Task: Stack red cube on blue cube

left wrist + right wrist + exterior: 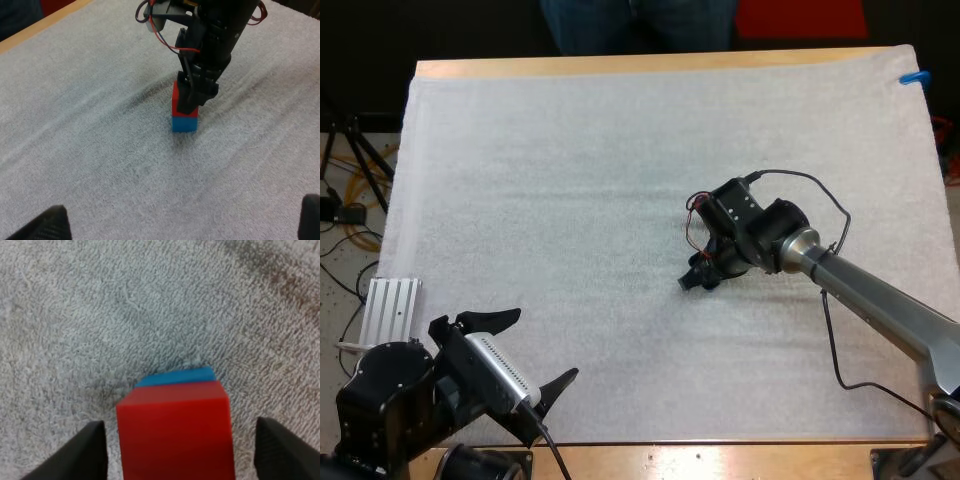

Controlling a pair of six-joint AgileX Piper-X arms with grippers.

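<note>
The red cube (pixel 175 435) sits on top of the blue cube (pixel 175 376), so the stack looks made. From close above, its edges seem to line up with the blue cube's, though little of the blue cube can be seen there.

The right tool (pixel 702 278) hangs straight over the blue cube, open. Its black fingers (pixel 95 450) stand either side of the red cube with bare mat between them and its faces. I judge this straddle suits a straight lift away, since a sideways pull could clip the top cube.

The left tool (pixel 540 345) is well away from the blue cube on the near side, also open and holding nothing. It is probably parked there to keep out of the way.

The white mat (pixel 570 200) under the blue cube covers the counter (pixel 620 65), and a person (pixel 640 25) stands far beyond the blue cube at the counter's edge.

I can read no brand, label or writing on the cubes or the tools.
</note>
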